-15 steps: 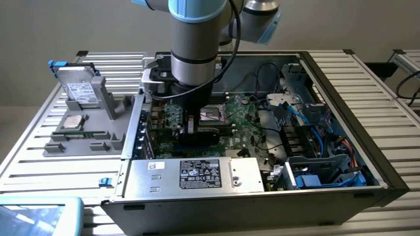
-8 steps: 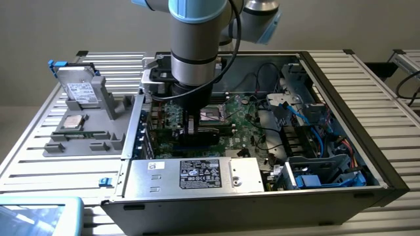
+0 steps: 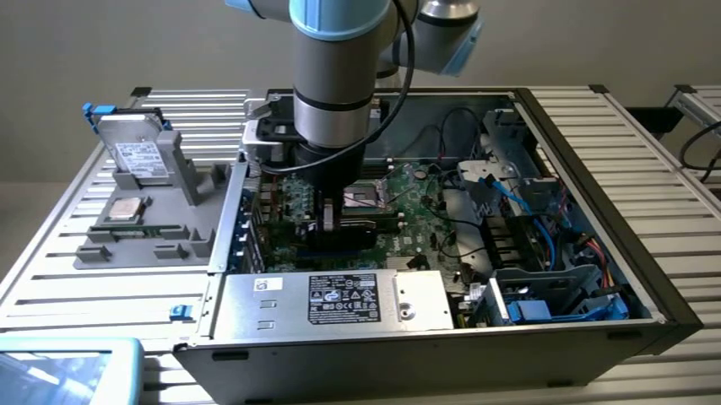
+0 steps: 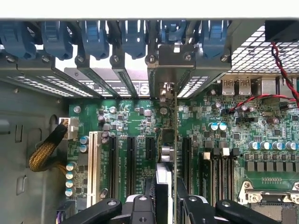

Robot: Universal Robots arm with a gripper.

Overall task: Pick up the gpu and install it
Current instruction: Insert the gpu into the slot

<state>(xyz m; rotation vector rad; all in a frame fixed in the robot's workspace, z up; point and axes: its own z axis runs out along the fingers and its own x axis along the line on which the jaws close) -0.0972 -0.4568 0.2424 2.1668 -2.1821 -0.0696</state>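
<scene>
Inside the open computer case [image 3: 609,211], my gripper [image 3: 329,221] reaches down over the motherboard, shut on the gpu [image 3: 341,237], a dark card held on edge. In the wrist view the gpu [image 4: 167,151] runs edge-on between my fingers [image 4: 148,193], away from the gripper [image 4: 163,198] to its silver end bracket [image 4: 176,58] at the case's rear wall. The card stands upright over the motherboard [image 4: 135,116], between the black expansion slots [image 4: 131,163] and the memory slots. Whether its lower edge sits in a slot is hidden.
A power supply [image 3: 338,299] fills the case's near side, and blue cables [image 3: 529,202] and a drive cage lie at the exterior view's right. A grey fixture [image 3: 147,228] outside the case holds a hard drive [image 3: 141,156] and a processor. Blue bracket clips [image 4: 93,37] line the rear wall.
</scene>
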